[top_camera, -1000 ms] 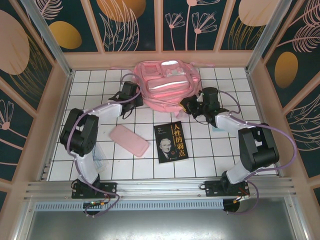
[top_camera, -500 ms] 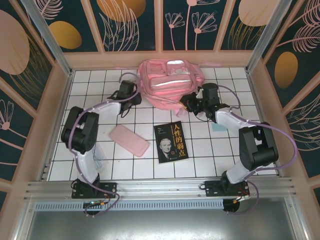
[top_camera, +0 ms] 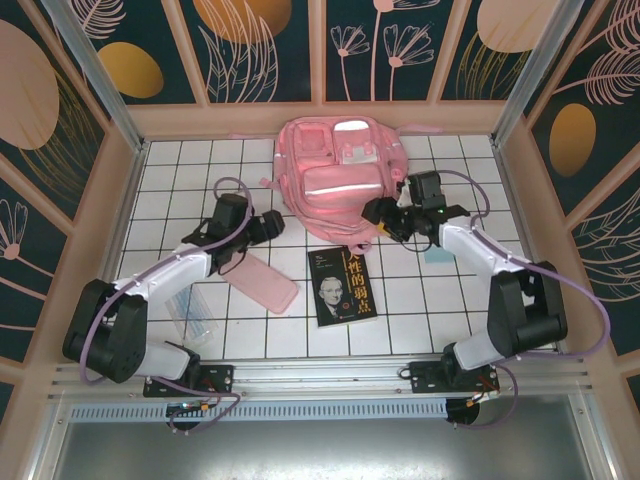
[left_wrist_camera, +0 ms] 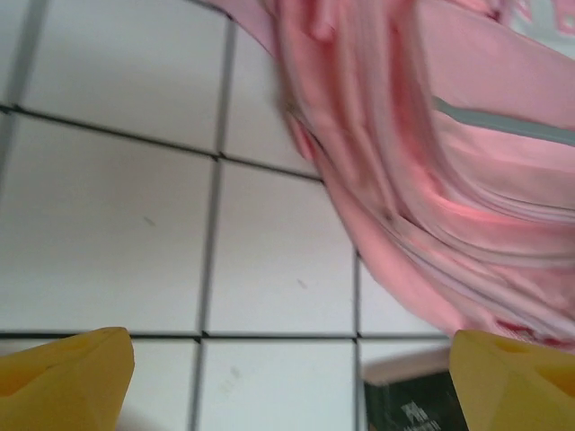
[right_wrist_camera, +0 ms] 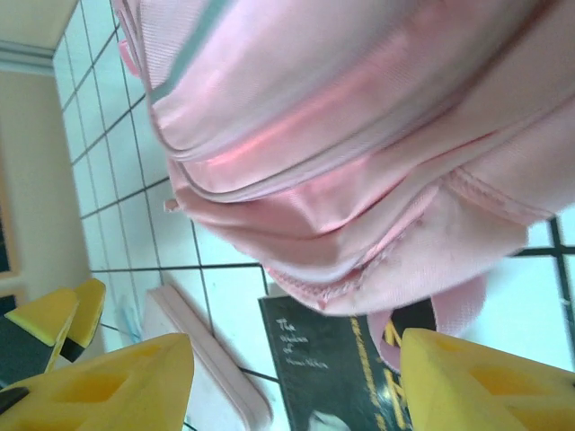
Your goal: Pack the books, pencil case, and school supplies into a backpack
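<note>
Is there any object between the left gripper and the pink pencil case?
Nothing visible stands between them. The open left gripper hovers just beyond the pencil case, over the tiled table. The backpack lies to its right, out of that path.

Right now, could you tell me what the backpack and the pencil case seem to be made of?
The backpack looks like soft woven fabric, maybe nylon: folds, stitched seams, slight sheen. The pencil case looks smooth, matte, perhaps silicone or plastic.
</note>
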You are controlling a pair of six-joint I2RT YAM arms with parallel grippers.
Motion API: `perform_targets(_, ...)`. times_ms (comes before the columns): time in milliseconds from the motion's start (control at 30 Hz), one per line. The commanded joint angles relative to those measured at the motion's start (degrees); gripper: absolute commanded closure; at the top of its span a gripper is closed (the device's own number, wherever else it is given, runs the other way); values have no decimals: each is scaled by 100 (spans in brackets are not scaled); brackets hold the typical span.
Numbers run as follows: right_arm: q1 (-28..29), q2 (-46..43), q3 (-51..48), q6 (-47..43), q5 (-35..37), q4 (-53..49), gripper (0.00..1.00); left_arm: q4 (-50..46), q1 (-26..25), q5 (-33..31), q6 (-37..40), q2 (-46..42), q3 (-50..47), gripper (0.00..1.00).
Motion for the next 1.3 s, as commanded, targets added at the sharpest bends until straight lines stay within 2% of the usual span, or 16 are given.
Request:
perform_targets(0,167,-333,-297,-713,628,-1050,38,114,-423,507,-463,1,-82,10)
perform_targets(200,836,-357,-806,-751,1016,-1025,39,256,-1026,786,-598,388,13,13)
perform_targets(400,1124,-134,-1180,-742,1204,-521,40,532,-1365,978,-725,1036,266,22)
perform_targets(700,1578,247,-1506,-519,509,501,43,717,-1455,1039,-922,1731,196,30)
perform_targets(900,1791,-49,-1437,-160,-120,843,47,827,-1454,1090,-1072,1948,69,40)
perform_targets(1033,1835,-80,-1368,-66,-297,864,51,877,-1454,1080,-1159,1986,42,44)
perform_targets(1133,1851,-44,-1382,-22,-412,953,57,884,-1447,1005,-1209,1943,2,45)
perform_targets(1267,1852,5,-1506,25,-374,1124,58,882,-1449,956,-1228,1908,-54,45)
